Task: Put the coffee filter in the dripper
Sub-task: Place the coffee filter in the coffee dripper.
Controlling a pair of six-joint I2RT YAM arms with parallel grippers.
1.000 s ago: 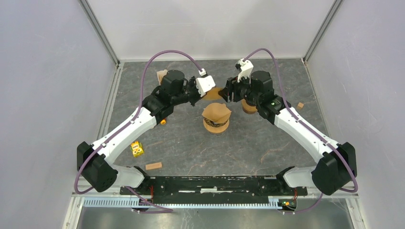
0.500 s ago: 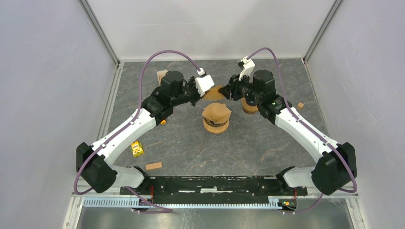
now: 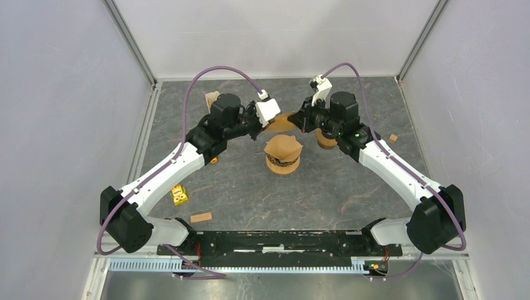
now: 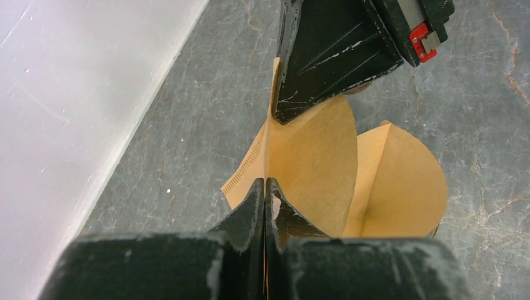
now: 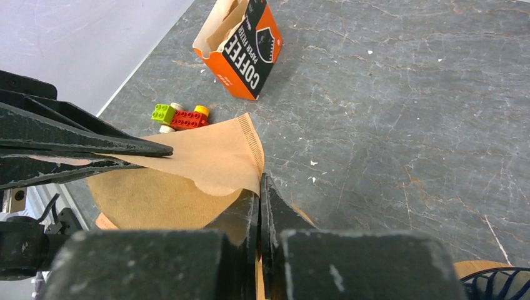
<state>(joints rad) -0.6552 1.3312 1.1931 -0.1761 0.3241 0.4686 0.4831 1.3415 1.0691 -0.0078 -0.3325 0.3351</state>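
Coffee filter [image 3: 282, 122], just behind the dripper [image 3: 282, 164]: right gripper [image 5: 259, 182] has now clamped its edge; left gripper [image 4: 265, 184] grips the opposite edge. Opening it can follow.

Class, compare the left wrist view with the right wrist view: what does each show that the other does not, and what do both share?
Only the left wrist view: the right gripper seen from outside, with the red tab on its body. Only the right wrist view: the opened orange filter box and the toy bricks near it. Both: the coffee filter pinched at opposite edges by the right gripper and the left gripper, both shut, with the grey table beneath.
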